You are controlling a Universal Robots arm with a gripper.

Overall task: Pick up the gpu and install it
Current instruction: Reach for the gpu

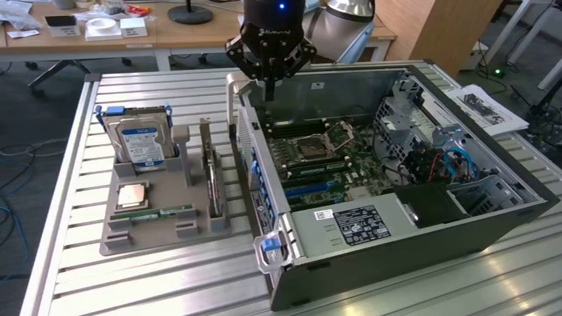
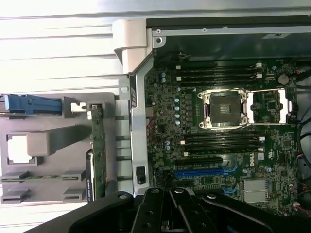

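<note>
While the jaws hang pressed together and empty above the edge of the computer case [image 1: 412, 245], upper centre, the graphics card [image 1: 212, 178] stands on edge in the grey holder [image 1: 149, 232], centre left; lowered shut, they could knock the case wall.

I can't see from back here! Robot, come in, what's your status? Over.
Gripper above case wall, jaws shut, empty. Gpu upright in gray holder, untouched. Case wall stands between holder and motherboard.
</note>
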